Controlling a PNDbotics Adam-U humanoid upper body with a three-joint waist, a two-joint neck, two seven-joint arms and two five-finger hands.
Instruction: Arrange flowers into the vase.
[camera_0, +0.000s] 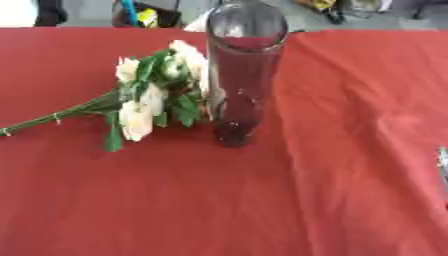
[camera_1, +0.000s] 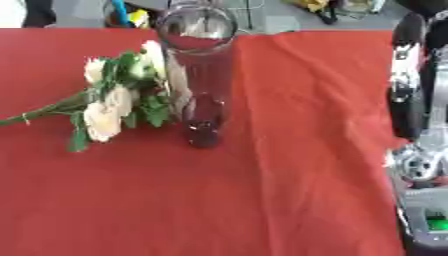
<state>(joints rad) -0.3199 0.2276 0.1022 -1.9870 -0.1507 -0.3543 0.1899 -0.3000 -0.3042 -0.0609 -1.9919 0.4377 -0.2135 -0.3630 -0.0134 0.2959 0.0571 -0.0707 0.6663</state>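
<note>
We see the flowers (camera_0: 144, 97) lying on their side on the red tablecloth (camera_0: 332, 165) — a small bunch of cream blooms with green leaves, the heads pointing toward the vase (camera_0: 245, 75) and the stems (camera_0: 52, 119) trailing off to the left edge. The topmost blooms sit just beside the vase, seemingly touching its glass wall. The vase is a tall, clear cylinder standing upright near the table's far middle, its mouth open and nothing inside it. None of the flowers is in it yet.

At the right edge of the right eye view we find the robot's right arm (camera_1: 411, 85) — black and silver parts reaching down the side of the frame, well apart from the vase. Its hand is not distinct enough for us to tell whether it is released or clenched. The left hand does not show.
</note>
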